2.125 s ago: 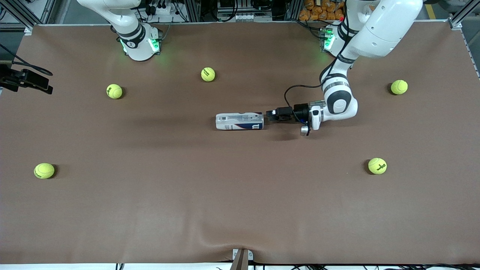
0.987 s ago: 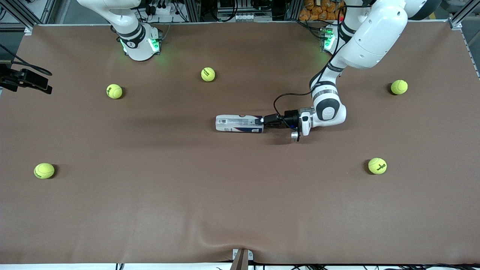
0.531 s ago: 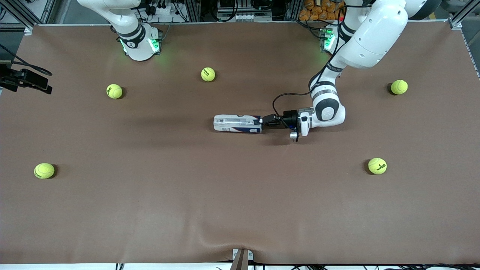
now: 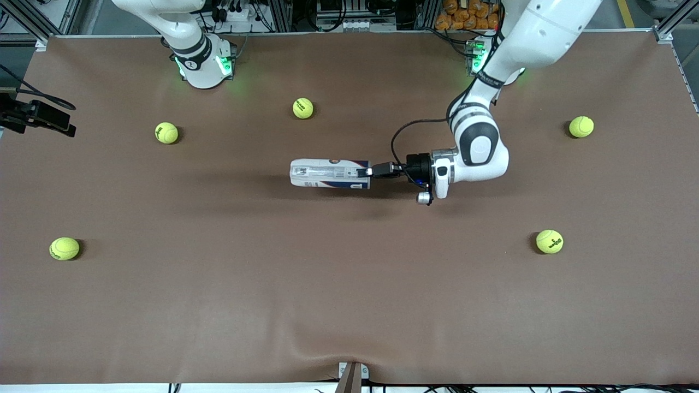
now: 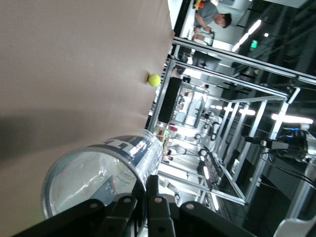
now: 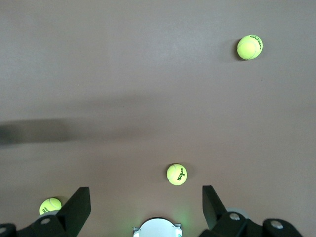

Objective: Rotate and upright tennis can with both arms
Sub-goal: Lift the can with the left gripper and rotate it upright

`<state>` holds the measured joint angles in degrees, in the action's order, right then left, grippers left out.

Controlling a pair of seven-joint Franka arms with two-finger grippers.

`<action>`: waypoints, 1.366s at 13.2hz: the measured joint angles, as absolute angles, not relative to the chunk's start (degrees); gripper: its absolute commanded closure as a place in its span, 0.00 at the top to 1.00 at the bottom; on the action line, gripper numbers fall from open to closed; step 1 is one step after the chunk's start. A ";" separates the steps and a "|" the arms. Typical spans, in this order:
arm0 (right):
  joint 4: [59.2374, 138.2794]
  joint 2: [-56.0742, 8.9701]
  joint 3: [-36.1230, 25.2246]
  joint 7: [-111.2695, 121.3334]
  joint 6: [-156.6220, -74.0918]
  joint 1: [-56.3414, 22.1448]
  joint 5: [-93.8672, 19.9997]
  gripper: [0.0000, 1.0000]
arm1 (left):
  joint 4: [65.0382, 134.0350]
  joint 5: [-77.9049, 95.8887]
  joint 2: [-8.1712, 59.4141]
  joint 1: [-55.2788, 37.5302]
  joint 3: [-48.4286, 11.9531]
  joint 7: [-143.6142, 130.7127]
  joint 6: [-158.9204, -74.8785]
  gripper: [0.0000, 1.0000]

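The tennis can [image 4: 330, 173] is horizontal near the middle of the table, navy band at the end toward the left arm. My left gripper [image 4: 367, 171] is shut on that end's rim, one finger inside the can and one outside. In the left wrist view the clear tennis can [image 5: 98, 173] fills the space in front of the left gripper [image 5: 143, 190], whose fingers pinch the wall. My right gripper [image 6: 144, 190] is open and empty high over the table near its own base [image 6: 157, 227]; it is partly cut off at the far left edge of the front view.
Yellow-green tennis balls lie scattered on the brown cloth: two [image 4: 302, 108] [image 4: 166, 132] near the right arm's base, one [image 4: 64, 248] nearer the front camera at that end, two [image 4: 581, 126] [image 4: 549, 241] at the left arm's end.
The left gripper slid onto the can's rim and shut on it, then carried the can toward the right arm's end of the table. The right arm has not moved.
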<state>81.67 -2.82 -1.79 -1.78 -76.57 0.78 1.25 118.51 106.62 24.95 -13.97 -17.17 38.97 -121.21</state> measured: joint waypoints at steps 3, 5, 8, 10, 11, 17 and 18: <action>81.67 -2.82 -1.79 -1.78 -76.57 0.78 1.25 1.00 | 114.29 98.98 23.79 -16.01 -17.20 27.97 -127.07 0.00; 81.67 -2.82 -1.78 -1.78 -76.57 0.78 1.25 1.00 | 112.08 95.34 23.76 -16.79 -17.20 23.55 -129.67 0.00; 81.67 -2.82 -1.76 -1.78 -76.57 0.78 1.25 1.00 | 111.15 89.77 23.57 -17.75 -17.21 19.53 -133.69 0.00; 81.67 -2.82 -1.75 -1.78 -76.59 0.78 1.22 1.00 | 110.41 82.15 23.09 -18.32 -17.23 13.67 -135.56 0.00; 81.67 -2.82 -1.75 -1.78 -76.66 0.78 1.20 1.00 | 109.66 76.86 22.74 -18.61 -17.24 9.31 -136.04 0.00; 81.68 -2.83 -1.74 -3.31 -81.73 0.78 1.16 1.00 | 101.20 36.78 21.74 -20.99 -17.64 -25.16 -135.54 0.00; 81.65 -2.82 -1.81 -4.22 -81.78 0.79 1.07 1.00 | 99.61 31.05 21.72 -21.79 -17.71 -30.44 -133.75 0.00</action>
<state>81.65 -2.82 -1.81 -4.22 -81.78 0.79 1.07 99.61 31.05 21.72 -21.79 -17.71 -30.44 -133.75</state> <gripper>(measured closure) 0.000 0.952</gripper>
